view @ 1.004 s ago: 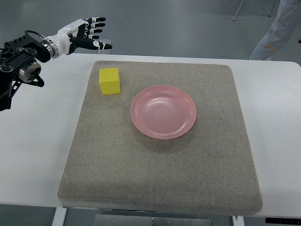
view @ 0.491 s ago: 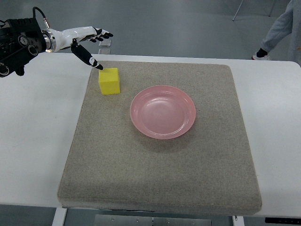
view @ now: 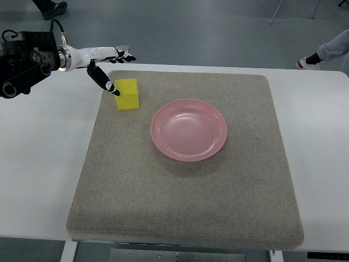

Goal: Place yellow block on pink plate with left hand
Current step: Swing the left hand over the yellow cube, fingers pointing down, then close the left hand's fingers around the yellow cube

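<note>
A yellow block (view: 128, 95) sits on the grey mat (view: 185, 185), near its far left corner. To its right lies the pink plate (view: 189, 129), with nothing in it. My left hand (view: 112, 68) reaches in from the upper left, just behind and left of the block. Its fingers are spread, the thumb (view: 103, 81) pointing down to the block's left top edge and the others stretched out behind it. It holds nothing. My right arm does not show.
The mat covers most of a white table (view: 43, 164). A person's leg and shoe (view: 322, 54) show at the top right, and another shoe (view: 52, 8) at the top left, both on the floor beyond the table.
My left hand has come down and right, from above the table's far edge to just behind the block, its thumb now at the block's left edge. The block has not moved.
</note>
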